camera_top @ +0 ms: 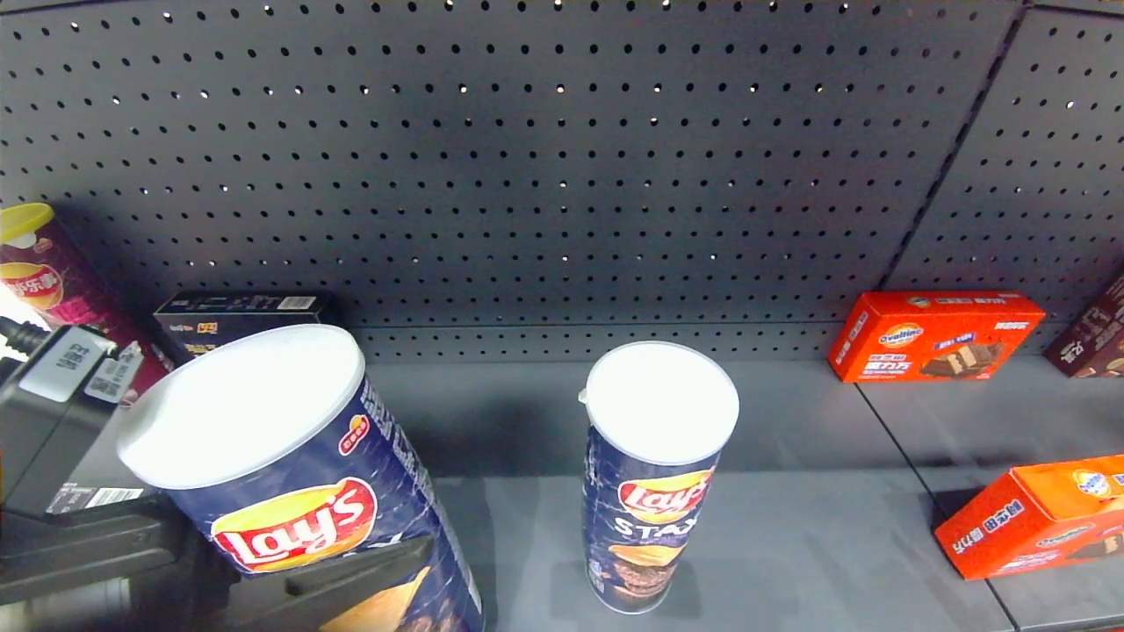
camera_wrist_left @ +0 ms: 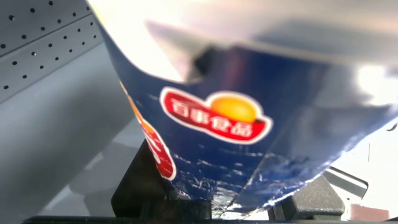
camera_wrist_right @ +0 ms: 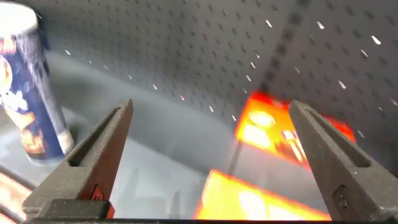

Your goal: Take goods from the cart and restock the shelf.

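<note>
Two navy chip cans with white lids: the held can [camera_top: 281,456] tilts at the left front of the grey shelf [camera_top: 790,527], clamped in the left gripper [camera_top: 263,570]. The standing can [camera_top: 654,474] is upright mid-shelf before the perforated back panel [camera_top: 562,175], with orange boxes [camera_top: 931,338] to the right. The right gripper [camera_wrist_right: 211,109] gapes wide, holding nothing.

I see bare shelf [camera_top: 808,527] between the standing chips can [camera_top: 659,474] and the rear orange box [camera_top: 935,336] and front orange box [camera_top: 1032,513]. Leftward, the held chips can [camera_top: 290,465], black box [camera_top: 241,316] and purple can [camera_top: 44,272] crowd the way.
</note>
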Available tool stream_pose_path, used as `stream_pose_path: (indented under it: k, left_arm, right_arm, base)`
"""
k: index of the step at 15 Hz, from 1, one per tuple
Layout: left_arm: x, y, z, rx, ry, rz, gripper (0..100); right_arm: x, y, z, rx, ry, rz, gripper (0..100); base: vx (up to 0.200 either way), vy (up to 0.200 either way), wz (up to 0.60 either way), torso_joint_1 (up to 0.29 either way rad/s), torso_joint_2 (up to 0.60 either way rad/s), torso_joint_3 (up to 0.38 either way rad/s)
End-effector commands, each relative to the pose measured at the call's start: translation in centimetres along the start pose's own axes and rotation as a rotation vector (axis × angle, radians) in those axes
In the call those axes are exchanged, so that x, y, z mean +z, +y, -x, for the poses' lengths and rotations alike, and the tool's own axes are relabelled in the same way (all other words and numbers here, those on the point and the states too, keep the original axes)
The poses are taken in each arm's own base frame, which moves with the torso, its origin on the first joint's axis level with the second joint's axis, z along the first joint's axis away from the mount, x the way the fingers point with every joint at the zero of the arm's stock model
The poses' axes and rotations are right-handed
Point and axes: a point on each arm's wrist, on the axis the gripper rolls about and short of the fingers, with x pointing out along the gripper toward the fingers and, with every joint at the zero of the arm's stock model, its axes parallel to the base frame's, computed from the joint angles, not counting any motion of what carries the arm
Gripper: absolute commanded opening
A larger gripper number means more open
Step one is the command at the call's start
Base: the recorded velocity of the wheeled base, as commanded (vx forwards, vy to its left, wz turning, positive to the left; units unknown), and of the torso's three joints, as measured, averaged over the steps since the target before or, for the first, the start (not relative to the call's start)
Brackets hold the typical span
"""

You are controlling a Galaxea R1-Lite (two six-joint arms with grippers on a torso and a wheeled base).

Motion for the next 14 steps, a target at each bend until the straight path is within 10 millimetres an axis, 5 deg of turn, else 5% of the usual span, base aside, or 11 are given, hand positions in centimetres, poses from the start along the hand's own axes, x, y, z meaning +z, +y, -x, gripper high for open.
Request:
stream_pose_path:
  k: [1,7,9,11,14]
  left_arm:
    - [0.1,-0.1,0.2,0.002,-0.007,-0.004,0]
    - [0.1,-0.2,0.3,-0.001,-0.011,-0.007,0]
    - [0.1,-0.2,0.3,-0.001,-0.01,-0.006,0]
    - [0.1,-0.2,0.3,-0.003,-0.011,-0.007,0]
    - [-0.3,-0.2,0.3,-0.004,0.001,-0.002,0]
  right_arm:
    - [-1.6,-0.1,2.8,-0.041,-0.02,0.001,100]
    - [-7.6,1.1,7.7,-0.175,0.077,0.033,100]
    - [-8.5,1.3,8.1,-0.174,0.092,0.035,100]
    - [-11.5,2.1,8.6,-0.165,0.132,0.033,100]
    - [-11.9,2.3,8.6,-0.096,0.138,0.026,100]
  base:
    - [0.0,0.0,0.0,0.0,0.0,0.0]
    - [0.0,0.0,0.0,0.0,0.0,0.0]
    - [0.0,0.0,0.0,0.0,0.0,0.0]
    - [0.0,0.0,0.0,0.0,0.0,0.0]
    - [0.0,0.0,0.0,0.0,0.0,0.0]
